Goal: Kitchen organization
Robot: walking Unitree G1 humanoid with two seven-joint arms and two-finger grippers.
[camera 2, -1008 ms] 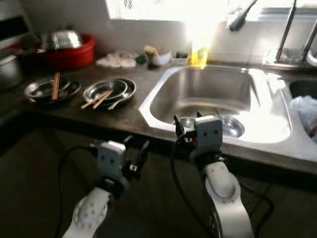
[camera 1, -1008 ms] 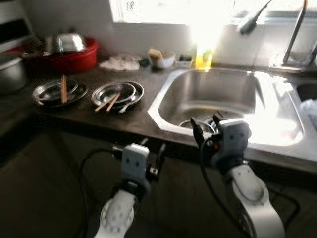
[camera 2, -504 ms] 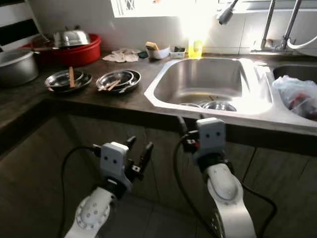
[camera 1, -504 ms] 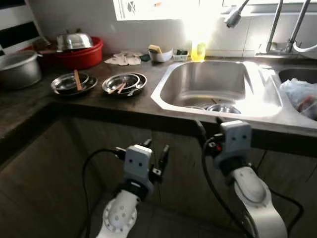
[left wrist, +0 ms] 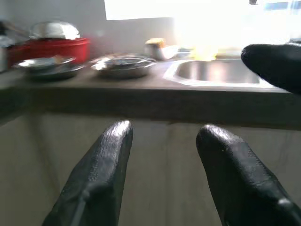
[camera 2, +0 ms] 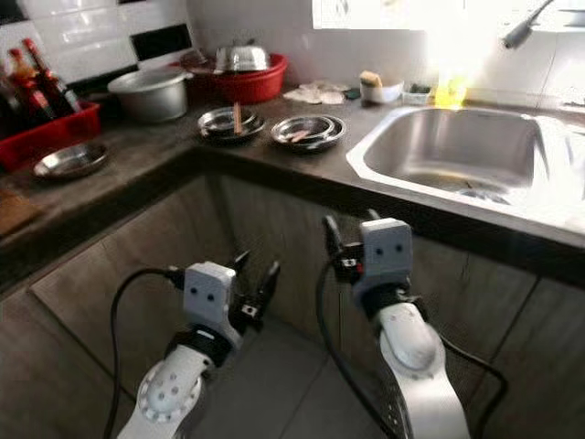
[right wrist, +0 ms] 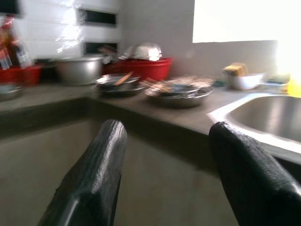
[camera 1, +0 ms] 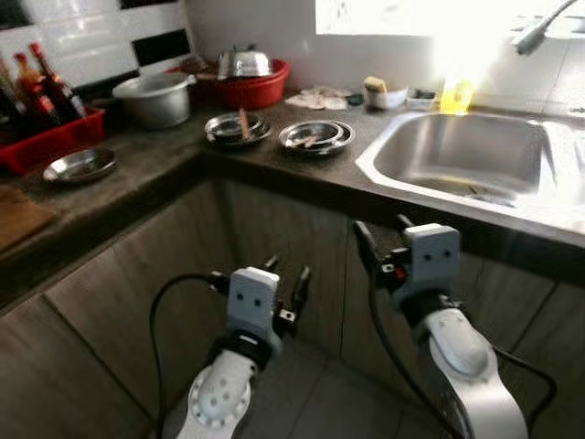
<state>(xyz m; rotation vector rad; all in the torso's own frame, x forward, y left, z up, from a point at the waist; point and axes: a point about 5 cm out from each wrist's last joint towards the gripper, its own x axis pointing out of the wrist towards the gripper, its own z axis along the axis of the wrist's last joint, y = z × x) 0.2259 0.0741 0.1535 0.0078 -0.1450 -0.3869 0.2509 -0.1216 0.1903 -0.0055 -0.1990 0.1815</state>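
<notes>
Your dark counter [camera 1: 164,169] turns a corner. On it you have a red crate [camera 1: 46,137] of bottles, a steel dish [camera 1: 80,165], a pot [camera 1: 157,99], a red basin [camera 1: 247,87], two plate stacks [camera 1: 279,133] with chopsticks, a cloth [camera 1: 320,97], a white bowl [camera 1: 388,94] and the sunken sink [camera 1: 466,155].

No readable text, labels or numbers on anything.

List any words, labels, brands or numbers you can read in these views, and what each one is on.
None can be read.
Bottles in the red crate: any labels too small and blurred.
Yellow bottle by the sink: washed out by window glare.
Left gripper and right gripper: no markings visible.
</notes>
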